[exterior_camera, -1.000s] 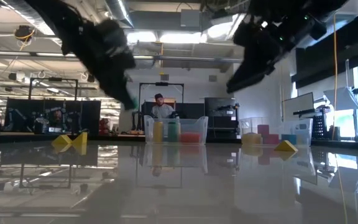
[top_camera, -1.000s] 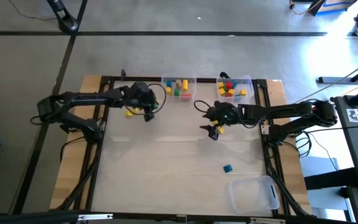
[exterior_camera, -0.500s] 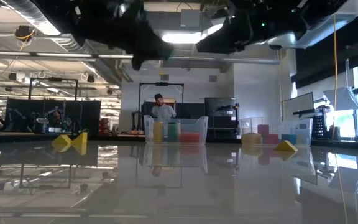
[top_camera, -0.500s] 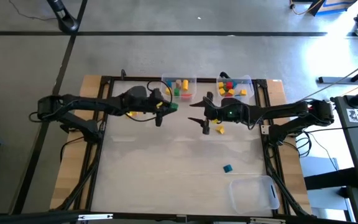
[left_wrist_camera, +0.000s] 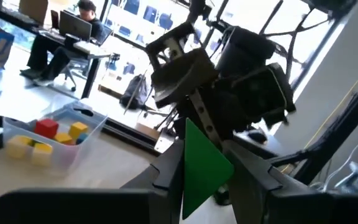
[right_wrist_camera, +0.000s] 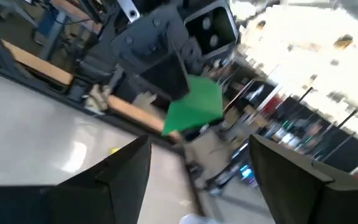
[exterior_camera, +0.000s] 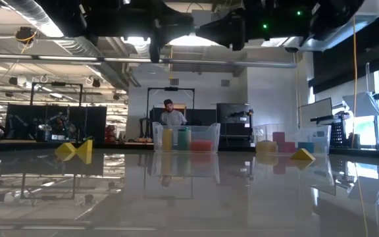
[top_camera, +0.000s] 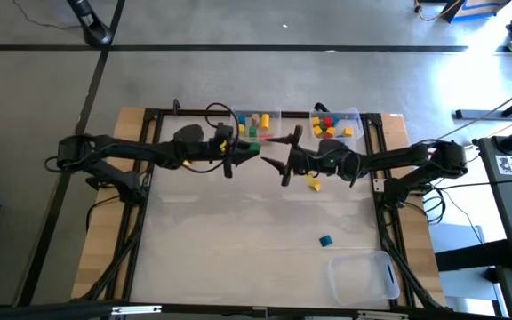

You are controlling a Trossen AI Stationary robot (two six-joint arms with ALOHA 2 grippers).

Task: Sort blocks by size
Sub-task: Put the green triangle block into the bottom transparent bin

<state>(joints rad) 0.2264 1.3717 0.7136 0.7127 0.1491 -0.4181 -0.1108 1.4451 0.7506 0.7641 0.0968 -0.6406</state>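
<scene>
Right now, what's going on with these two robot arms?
The left gripper holds a green block above the table, near the two clear bins of coloured blocks at the far edge. The right gripper faces it, open and empty, as if to receive it. A yellow block and a blue block lie loose on the table.

Blocks (top_camera: 256, 126) in bins (top_camera: 268, 115) too small to size.
</scene>
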